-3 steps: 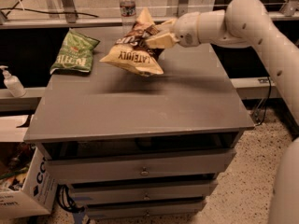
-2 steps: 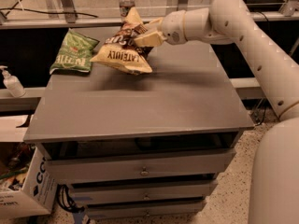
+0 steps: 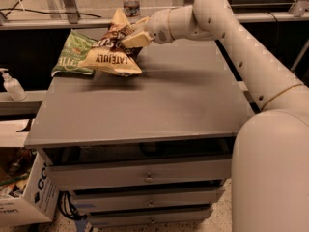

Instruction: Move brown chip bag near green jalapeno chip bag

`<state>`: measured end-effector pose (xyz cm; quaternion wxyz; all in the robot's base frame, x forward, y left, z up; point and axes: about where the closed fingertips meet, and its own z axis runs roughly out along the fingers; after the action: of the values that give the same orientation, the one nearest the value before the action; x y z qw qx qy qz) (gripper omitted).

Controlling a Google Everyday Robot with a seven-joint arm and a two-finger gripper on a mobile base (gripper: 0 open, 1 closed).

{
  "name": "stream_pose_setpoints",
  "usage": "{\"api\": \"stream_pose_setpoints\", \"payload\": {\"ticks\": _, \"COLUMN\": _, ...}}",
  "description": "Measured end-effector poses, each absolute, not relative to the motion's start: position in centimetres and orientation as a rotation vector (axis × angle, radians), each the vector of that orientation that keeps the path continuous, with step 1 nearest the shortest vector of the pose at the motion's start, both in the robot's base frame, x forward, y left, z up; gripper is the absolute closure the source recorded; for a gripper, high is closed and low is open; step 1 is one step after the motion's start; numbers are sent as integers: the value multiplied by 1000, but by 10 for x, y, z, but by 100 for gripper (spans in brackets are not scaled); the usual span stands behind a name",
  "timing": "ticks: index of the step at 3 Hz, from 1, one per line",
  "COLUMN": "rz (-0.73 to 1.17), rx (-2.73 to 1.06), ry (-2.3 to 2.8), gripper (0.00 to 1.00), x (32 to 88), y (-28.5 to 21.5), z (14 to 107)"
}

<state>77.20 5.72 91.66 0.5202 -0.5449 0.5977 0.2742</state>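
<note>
The brown chip bag (image 3: 113,57), crinkled cream-tan and dark brown with white lettering, hangs tilted just above the back left of the grey tabletop (image 3: 159,105). My gripper (image 3: 133,36) is shut on its upper right part, with the white arm reaching in from the right. The green jalapeno chip bag (image 3: 72,52) lies at the table's back left corner. The brown bag's left edge overlaps the green bag's right side in this view.
A clear water bottle (image 3: 131,1) stands behind the bags. A soap dispenser (image 3: 10,85) sits on a ledge at the left. A cardboard box (image 3: 26,197) stands on the floor at lower left. Drawers (image 3: 145,178) lie below the tabletop.
My gripper has carried the brown chip bag leftward toward the green bag; the gap between the two bags has closed. The green bag has not moved.
</note>
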Motion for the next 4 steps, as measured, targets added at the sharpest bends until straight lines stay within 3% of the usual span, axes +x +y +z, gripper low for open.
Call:
{"api": "stream_pose_setpoints", "payload": {"ticks": 2, "rz": 640, "rx": -1347, "ry": 1436, "gripper": 100, "x": 786, "y": 81, "z": 904}}
{"api": "stream_pose_setpoints", "payload": {"ticks": 4, "rz": 651, "rx": -1354, "ry": 1434, "gripper": 59, "x": 786, "y": 88, "z": 901}}
